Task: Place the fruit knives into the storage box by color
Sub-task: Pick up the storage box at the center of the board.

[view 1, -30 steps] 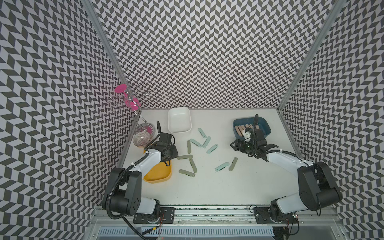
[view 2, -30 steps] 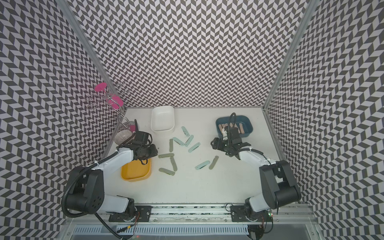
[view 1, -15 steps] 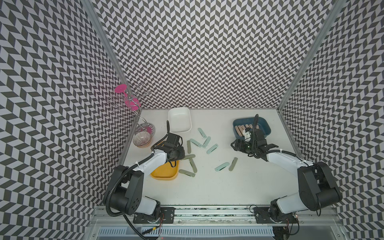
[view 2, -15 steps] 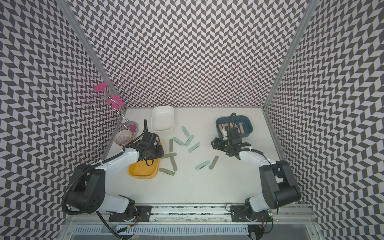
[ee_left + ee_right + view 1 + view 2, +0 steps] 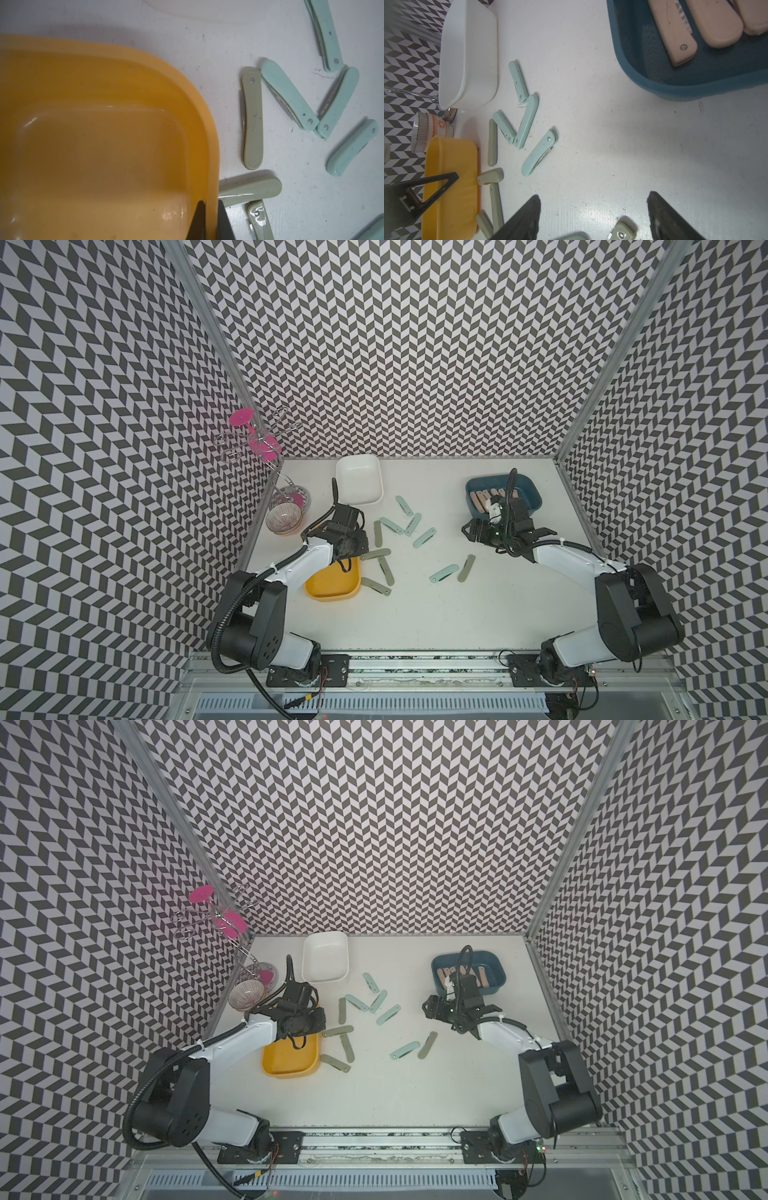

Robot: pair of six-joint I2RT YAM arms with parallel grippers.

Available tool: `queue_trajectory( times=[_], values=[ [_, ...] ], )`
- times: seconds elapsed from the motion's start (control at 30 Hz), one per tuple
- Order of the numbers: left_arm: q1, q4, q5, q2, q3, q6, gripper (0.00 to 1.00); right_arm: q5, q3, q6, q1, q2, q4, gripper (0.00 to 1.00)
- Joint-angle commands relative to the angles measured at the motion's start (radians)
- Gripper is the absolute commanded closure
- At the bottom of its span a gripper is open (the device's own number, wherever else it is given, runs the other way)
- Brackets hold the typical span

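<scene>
Yellow storage box (image 5: 332,585) sits nearest, its rim pinched tight by the left gripper (image 5: 209,205). Just beside it lie olive knives (image 5: 376,553), with mint knives (image 5: 424,537) mid-table. The right gripper (image 5: 593,199) hangs over the table, spread wide and holding nothing. Farther back, peach-pink knives (image 5: 482,501) rest in the blue box (image 5: 525,495).

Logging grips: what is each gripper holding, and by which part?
Left gripper pinches the yellow box by its side wall, one finger inside, one outside. Right gripper is open, holding nothing.
</scene>
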Motion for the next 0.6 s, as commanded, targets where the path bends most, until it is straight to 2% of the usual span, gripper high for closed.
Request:
queue_trajectory(
  times=[0.0, 0.3, 0.57],
  values=[
    [-0.002, 0.016, 0.039, 0.028, 0.021, -0.014, 0.94, 0.019, 0.015, 0.003, 0.008, -0.004, 0.028, 0.21],
    [0.000, 0.021, 0.022, 0.041, 0.016, -0.001, 1.00, 0.026, 0.015, 0.002, 0.010, -0.009, 0.023, 0.21],
    [0.000, -0.075, -0.078, -0.038, 0.084, 0.051, 1.00, 0.012, 0.039, 0.000, 0.011, -0.009, 0.010, 0.21]
  ],
)
